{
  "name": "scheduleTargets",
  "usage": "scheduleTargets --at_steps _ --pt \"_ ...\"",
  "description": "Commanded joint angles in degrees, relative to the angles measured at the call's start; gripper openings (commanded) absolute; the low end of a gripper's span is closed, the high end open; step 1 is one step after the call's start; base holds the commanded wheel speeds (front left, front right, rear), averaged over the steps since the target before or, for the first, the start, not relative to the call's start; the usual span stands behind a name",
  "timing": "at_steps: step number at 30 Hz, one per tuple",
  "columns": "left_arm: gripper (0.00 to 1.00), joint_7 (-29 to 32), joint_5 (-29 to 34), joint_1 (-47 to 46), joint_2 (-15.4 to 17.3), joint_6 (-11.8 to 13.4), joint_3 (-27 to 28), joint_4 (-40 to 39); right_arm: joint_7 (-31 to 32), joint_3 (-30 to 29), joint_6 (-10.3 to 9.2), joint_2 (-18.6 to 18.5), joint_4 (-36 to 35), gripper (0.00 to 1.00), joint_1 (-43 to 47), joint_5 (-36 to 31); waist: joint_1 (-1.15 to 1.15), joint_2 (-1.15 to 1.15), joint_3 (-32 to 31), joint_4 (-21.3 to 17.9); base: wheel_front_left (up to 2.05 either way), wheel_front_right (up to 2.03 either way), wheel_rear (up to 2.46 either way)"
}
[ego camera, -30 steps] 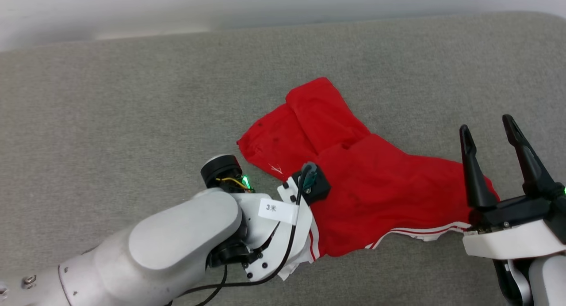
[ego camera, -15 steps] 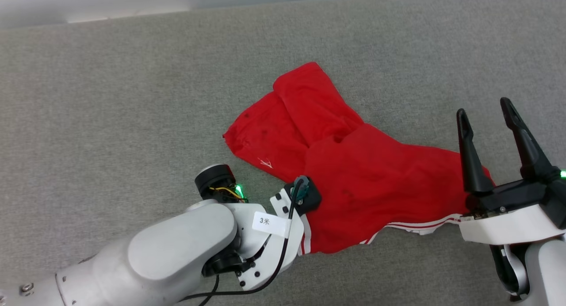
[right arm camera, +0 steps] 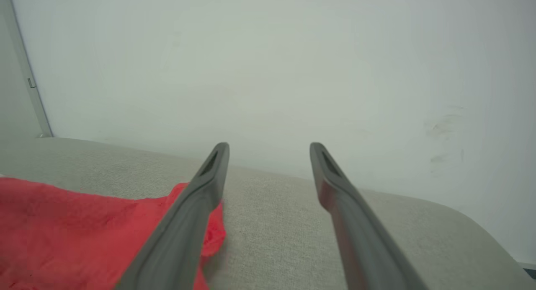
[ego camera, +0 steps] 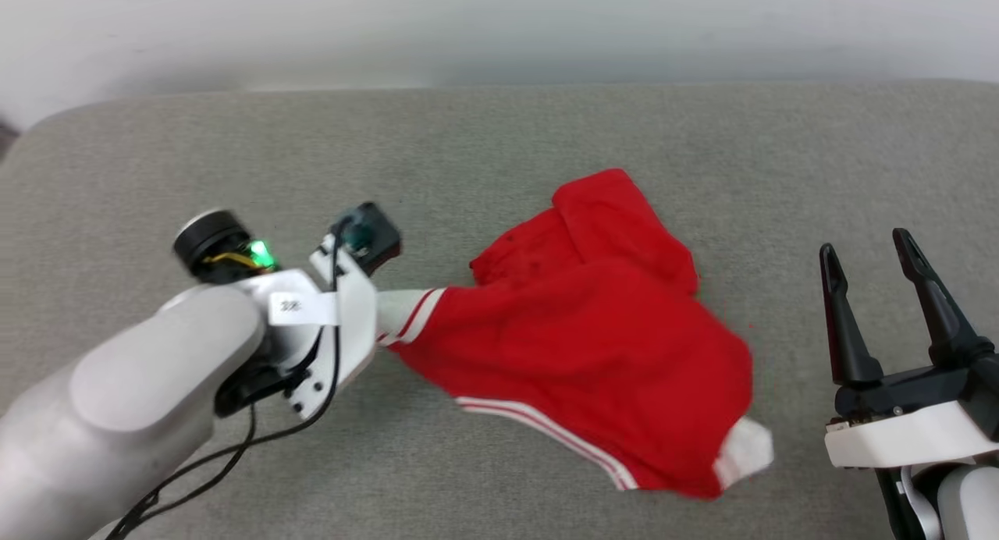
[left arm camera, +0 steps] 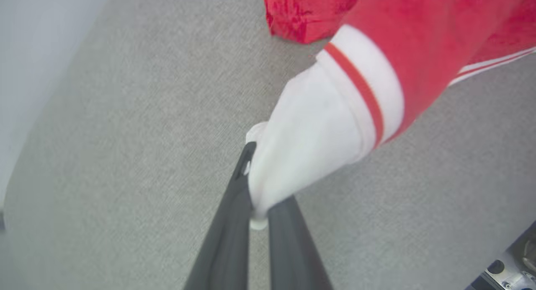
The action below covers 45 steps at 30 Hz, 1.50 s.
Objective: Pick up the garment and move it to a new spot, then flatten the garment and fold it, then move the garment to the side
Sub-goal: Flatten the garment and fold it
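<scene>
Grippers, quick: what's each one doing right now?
Left gripper: shut on the red jersey, by its white sleeve.
Right gripper: open, holding nothing.

Crumpled red garment (ego camera: 593,345), white sleeves

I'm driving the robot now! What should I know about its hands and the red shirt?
Left gripper: shut on the white sleeve of the red shirt.
Right gripper: open, holding nothing, just past the shirt's right end.
Red shirt: crumpled on the grey padded surface, with that sleeve pulled taut toward the left gripper.
Done: the shirt is grabbed.
Left to do: carry it to a new spot, flatten it, fold it, then move it to the side.
</scene>
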Motion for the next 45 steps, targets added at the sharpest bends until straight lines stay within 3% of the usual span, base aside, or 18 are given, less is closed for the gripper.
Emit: scheduleTargets --at_steps 1,8,10,11,12,13,18,23,27,33,45 --pt "0.00 -0.45 -0.43 2.71 1.16 0.78 -0.25 0.60 -0.12 -0.03 -0.02 -0.16 -0.09 1.00 0.89 -0.27 0.00 0.00 -1.32 1.77 0.00 0.00 0.00" --pt "0.00 -1.07 -3.72 11.69 4.90 3.28 -1.04 1.65 -0.12 0.50 -0.02 -0.64 0.65 1.00 1.93 -0.55 0.00 0.00 -1.53 2.86 0.00 0.00 0.00" --pt "0.00 -2.18 -7.36 18.52 4.23 4.00 -1.43 3.16 -0.13 0.07 -0.02 -0.81 1.61 1.00 2.35 -0.57 0.00 0.00 -2.11 3.53 0.00 0.00 0.00" --pt "0.07 -2.43 -7.93 19.30 3.94 4.16 -1.35 3.30 -0.12 -0.03 -0.02 -0.83 1.85 1.00 2.63 -0.56 0.00 0.00 -2.43 3.71 0.00 0.00 0.00" --pt "0.95 -3.16 -8.13 19.40 3.90 4.26 -1.03 3.34 -0.12 -0.12 -0.02 -0.85 2.07 1.00 2.87 -0.58 0.00 0.00 -2.79 3.90 0.00 0.00 0.00" --pt "1.00 -3.76 -8.48 19.28 3.95 4.36 -0.53 3.23 -0.13 -0.14 -0.02 -0.88 2.21 1.00 3.02 -0.61 0.00 0.00 -3.17 4.11 0.00 0.00 0.00" --pt "1.00 -4.25 -9.79 16.42 6.14 4.36 2.13 -0.48 -0.12 -0.44 -0.02 -0.75 2.45 1.00 3.74 -0.57 0.00 0.00 -4.96 5.01 0.00 0.00 0.00" --pt "1.00 -0.99 -12.01 13.14 9.82 4.55 4.51 -7.02 -0.12 -0.69 -0.02 -0.14 2.32 1.00 4.37 -0.56 0.00 0.00 -5.86 5.37 0.00 0.00 0.00" --pt "1.00 0.70 -12.34 8.38 12.43 6.82 7.97 -11.72 -0.12 -0.65 -0.02 0.19 1.97 1.00 3.89 -0.56 0.00 0.00 -5.62 4.72 0.00 0.00 0.00" --pt "1.00 2.26 -13.05 6.01 11.08 7.54 8.82 -9.34 -0.12 -0.15 -0.02 -0.12 1.54 1.00 2.35 -0.77 0.00 0.00 -3.47 2.93 0.00 0.00 0.00" --pt "1.00 7.26 -13.36 8.61 3.33 2.94 2.34 0.49 -0.12 0.19 -0.02 -0.07 0.84 1.00 -1.28 -1.39 0.00 0.00 2.32 -0.18 0.00 0.00 0.00"
